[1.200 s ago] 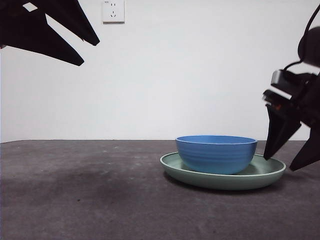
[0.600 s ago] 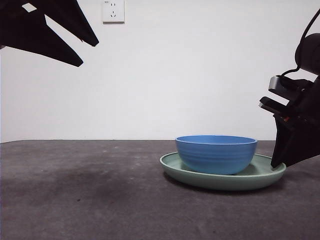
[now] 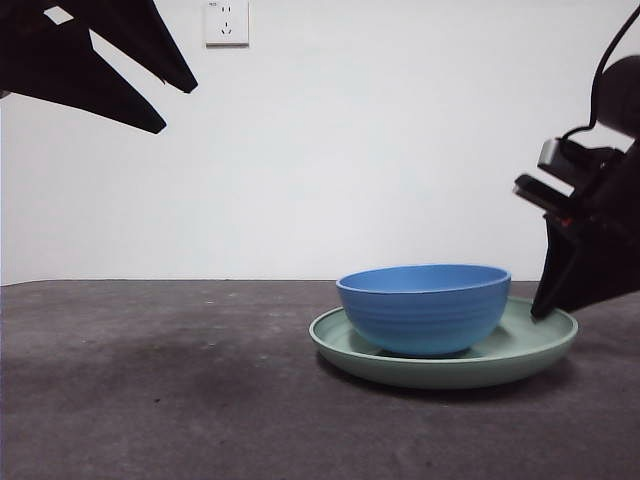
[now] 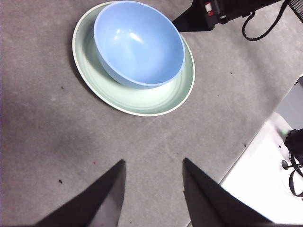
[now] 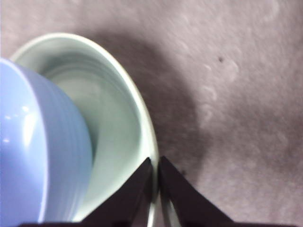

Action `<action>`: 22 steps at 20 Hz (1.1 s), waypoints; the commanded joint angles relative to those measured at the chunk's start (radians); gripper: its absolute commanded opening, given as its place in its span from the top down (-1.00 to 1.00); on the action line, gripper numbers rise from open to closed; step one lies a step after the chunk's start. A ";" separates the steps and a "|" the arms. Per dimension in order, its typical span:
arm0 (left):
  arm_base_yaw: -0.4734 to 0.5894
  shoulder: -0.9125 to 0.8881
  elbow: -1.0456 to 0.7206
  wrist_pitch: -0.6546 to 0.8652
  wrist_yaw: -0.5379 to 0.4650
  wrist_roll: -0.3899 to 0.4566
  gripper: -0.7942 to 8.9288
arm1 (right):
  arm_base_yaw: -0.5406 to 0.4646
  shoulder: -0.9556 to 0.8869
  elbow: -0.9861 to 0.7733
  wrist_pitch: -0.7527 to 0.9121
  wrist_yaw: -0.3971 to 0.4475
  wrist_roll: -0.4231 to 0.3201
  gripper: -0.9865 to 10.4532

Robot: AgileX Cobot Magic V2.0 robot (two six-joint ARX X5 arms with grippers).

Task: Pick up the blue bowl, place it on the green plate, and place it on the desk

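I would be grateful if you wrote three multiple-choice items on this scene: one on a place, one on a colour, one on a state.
1. Where does the blue bowl sit?
A. In the green plate
B. On the bare desk
C. Held in the air

2. What colour is the wall socket?
A. Black
B. White
C. Red

3. How do the right tool's jaws stand?
A. Wide apart
B. Closed on the plate's rim
C. Closed on the bowl

Answers: 1 A, the left wrist view shows the bowl inside the plate. 2 B, the front view shows it white on the wall. 3 B, the right wrist view shows them pinched at the rim; the left tool waits open.
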 commanded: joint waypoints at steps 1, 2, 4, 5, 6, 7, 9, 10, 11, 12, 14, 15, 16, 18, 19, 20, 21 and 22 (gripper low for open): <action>-0.006 0.004 0.012 0.007 0.006 0.004 0.45 | 0.003 -0.031 0.018 0.012 -0.019 0.038 0.81; -0.006 0.004 0.012 0.007 0.006 0.004 0.45 | 0.003 -0.042 0.018 0.014 -0.031 0.045 0.81; -0.006 0.004 0.012 0.007 0.006 0.004 0.45 | 0.003 -0.054 0.020 0.022 -0.059 0.068 0.81; -0.006 0.004 0.012 0.007 0.006 0.004 0.45 | 0.005 -0.058 0.020 0.027 -0.061 0.081 0.81; -0.006 0.004 0.012 0.007 0.006 0.004 0.45 | 0.011 -0.058 0.020 0.035 -0.062 0.093 0.81; -0.006 0.004 0.012 0.008 0.006 0.004 0.45 | 0.022 -0.058 0.020 0.044 -0.062 0.106 0.81; -0.006 0.004 0.012 0.007 0.006 0.004 0.45 | 0.053 -0.058 0.020 0.077 -0.061 0.139 0.81; -0.006 0.004 0.012 0.007 0.006 0.004 0.45 | 0.074 -0.058 0.020 0.101 -0.061 0.160 0.81; -0.006 0.004 0.012 0.007 0.006 0.004 0.45 | 0.100 -0.058 0.020 0.124 -0.056 0.179 0.81; -0.006 0.004 0.012 0.008 0.006 0.004 0.45 | 0.121 -0.058 0.021 0.137 -0.048 0.190 0.81; -0.006 0.004 0.012 0.008 0.006 0.004 0.45 | 0.168 -0.058 0.024 0.150 -0.008 0.200 0.81; -0.006 0.004 0.012 0.007 0.006 0.004 0.45 | 0.191 -0.055 0.030 0.154 0.009 0.204 0.81; -0.006 0.004 0.012 0.007 0.006 0.004 0.45 | 0.207 -0.048 0.039 0.154 0.021 0.214 0.81; -0.006 0.004 0.012 0.007 0.006 0.005 0.45 | 0.237 -0.023 0.068 0.159 0.030 0.227 0.81; -0.006 0.004 0.012 0.006 0.006 0.005 0.45 | 0.248 -0.006 0.087 0.159 0.037 0.233 0.81; -0.006 0.004 0.012 0.006 0.006 0.005 0.45 | 0.260 0.016 0.108 0.159 0.048 0.240 0.81; -0.006 0.004 0.012 0.006 0.006 0.005 0.45 | 0.269 0.039 0.130 0.158 0.050 0.243 0.81; -0.006 0.004 0.012 0.007 0.006 0.005 0.45 | 0.279 0.066 0.153 0.157 0.051 0.244 0.81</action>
